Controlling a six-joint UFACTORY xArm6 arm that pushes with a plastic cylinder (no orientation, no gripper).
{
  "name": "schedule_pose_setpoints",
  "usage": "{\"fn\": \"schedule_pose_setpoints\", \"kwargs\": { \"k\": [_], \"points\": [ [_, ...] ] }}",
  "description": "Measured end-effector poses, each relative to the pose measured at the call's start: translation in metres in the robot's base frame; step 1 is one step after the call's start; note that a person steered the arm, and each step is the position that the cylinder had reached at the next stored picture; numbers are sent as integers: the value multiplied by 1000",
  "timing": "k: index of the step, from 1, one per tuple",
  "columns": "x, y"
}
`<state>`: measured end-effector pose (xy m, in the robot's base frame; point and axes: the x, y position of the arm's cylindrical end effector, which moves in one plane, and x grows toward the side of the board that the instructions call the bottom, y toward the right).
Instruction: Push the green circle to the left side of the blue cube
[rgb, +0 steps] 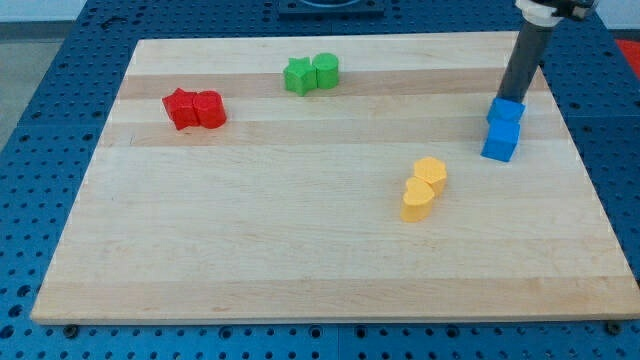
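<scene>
Currently my tip (503, 97) sits at the view's right, near the top edge of the counter (300, 270), touching or just behind the upper of two blue blocks. No hand on this rig: the arm ends in a plain dark rod, so there is nothing to spread or pinch, and contact is by pushing only.

Blue pair: the smaller blue block (506, 111) lies directly above the blue cube (500, 142) in the view, the two touching. Cannot tell whether the tip presses the upper one or merely stands against it.

Task object: the green circle (325, 70) is at the view's top, left of centre, touching the green star (298, 76) on its left. It is well apart from the blue cube, with open wood between them.

Other blocks: red pair, red star (181, 108) and red cylinder (210, 110), touching, at the view's left. Two yellow blocks, upper yellow block (430, 172) and lower yellow block (418, 199), touching, lower centre-right, below the direct line from green to blue.

Judgement: task looks barely begun, since the circle is far from its goal. To drive it rightward the tip must come round to the circle's left, where the star sits tight against it; that gap is the awkward part. Risk: dragging the star along, or overshooting into the blue pair.
</scene>
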<state>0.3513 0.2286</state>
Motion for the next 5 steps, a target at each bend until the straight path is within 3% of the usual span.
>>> {"fn": "schedule_pose_setpoints", "kwargs": {
  "k": [3, 5],
  "points": [
    [-12, -2],
    [-97, -70]
  ]
}}
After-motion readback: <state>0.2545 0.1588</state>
